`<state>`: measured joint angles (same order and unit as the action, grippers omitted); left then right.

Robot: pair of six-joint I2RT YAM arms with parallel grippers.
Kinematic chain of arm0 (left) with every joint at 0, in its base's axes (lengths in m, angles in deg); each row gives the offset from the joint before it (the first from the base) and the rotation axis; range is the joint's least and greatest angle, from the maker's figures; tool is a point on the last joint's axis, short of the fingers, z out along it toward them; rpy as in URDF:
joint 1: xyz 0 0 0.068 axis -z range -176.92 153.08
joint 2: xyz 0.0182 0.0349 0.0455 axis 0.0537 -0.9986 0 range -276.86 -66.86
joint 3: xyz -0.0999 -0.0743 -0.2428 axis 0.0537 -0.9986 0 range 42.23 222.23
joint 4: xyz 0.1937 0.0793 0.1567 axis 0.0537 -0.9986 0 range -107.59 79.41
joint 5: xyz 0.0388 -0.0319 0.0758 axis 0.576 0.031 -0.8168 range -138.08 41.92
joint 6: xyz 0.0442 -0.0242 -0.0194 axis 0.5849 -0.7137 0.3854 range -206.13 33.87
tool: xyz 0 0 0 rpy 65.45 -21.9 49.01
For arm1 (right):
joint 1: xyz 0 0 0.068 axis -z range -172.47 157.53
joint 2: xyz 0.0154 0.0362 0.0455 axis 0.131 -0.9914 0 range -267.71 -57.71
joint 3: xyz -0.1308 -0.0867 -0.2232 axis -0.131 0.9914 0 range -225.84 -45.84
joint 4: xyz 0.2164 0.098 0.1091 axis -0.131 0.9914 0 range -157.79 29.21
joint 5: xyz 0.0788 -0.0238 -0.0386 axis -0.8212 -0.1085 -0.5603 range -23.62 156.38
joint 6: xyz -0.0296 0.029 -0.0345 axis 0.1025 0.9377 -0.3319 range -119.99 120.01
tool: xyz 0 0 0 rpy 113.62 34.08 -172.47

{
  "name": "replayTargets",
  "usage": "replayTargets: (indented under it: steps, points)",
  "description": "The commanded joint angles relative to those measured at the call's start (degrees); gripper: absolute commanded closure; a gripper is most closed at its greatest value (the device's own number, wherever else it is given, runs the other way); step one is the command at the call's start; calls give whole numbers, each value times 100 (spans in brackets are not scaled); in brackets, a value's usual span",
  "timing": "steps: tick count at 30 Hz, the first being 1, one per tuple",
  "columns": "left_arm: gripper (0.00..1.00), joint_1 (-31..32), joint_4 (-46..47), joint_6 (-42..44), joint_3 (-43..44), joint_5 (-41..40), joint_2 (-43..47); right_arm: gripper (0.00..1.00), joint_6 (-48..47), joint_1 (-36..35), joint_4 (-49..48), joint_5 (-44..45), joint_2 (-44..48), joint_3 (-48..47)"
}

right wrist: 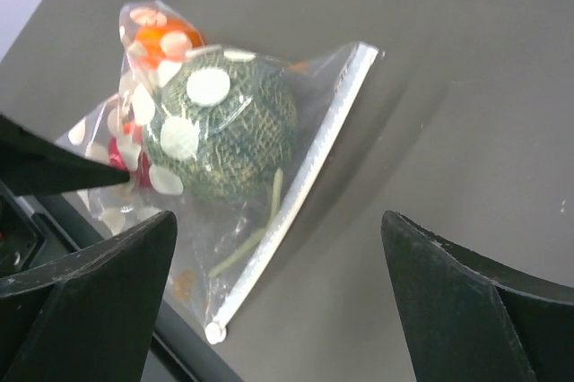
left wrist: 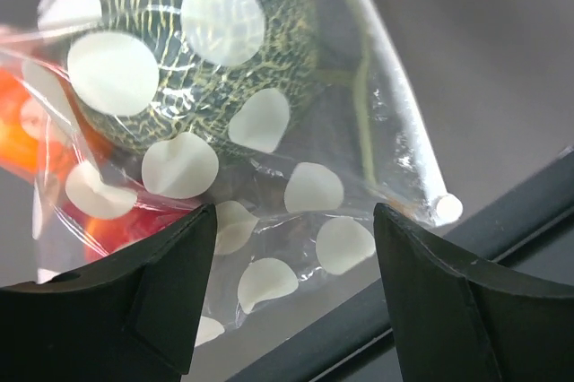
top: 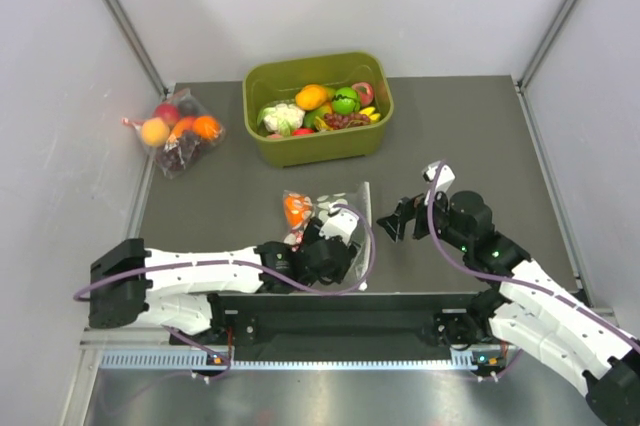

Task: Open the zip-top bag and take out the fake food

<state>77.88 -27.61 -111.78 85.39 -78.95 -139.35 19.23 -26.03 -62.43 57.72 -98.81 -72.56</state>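
Walls: plain pale walls stand behind the green tub and off to both its sides.
Surface: dark grey and flat; the green tub sits on it at the far middle.
Posts: thin metal posts lean up in the corners behind the tub.
Green tub: full of toy food, with a white cauliflower and a bright green apple on top.
Zip-top bag: clear with white dots, lying flat on the surface in front of the tub.
Small clear bag: no dots, lying to the left of the tub, near the wall.
Left gripper: right at the dotted bag, in front of the tub; its jaws are apart, with dotted plastic showing in the gap.
Right gripper: in front of the tub, off to its right; its jaws are wide apart and hold nothing.
Fake food: some inside the dotted bag in front of the tub; a dark green pumpkin, an orange fruit and a red fruit.
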Motion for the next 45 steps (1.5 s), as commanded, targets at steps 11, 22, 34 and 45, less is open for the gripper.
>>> replayTargets:
  steps: [11,22,34,45]
  points:
    - [68,-19,-179,-915,299,-1043,-1328,3,82,43,8,-398,287,202]
    - [100,-475,302,-389,-52,-764,-232,3,661,-343,-1292,-1252,-301,799]
    - [100,-950,954,376,-606,520,718,8,1399,-1267,-1943,-66,-1172,1116]
    - [100,-906,998,438,-747,626,894,20,1628,-1258,-3758,-548,-2199,1476]
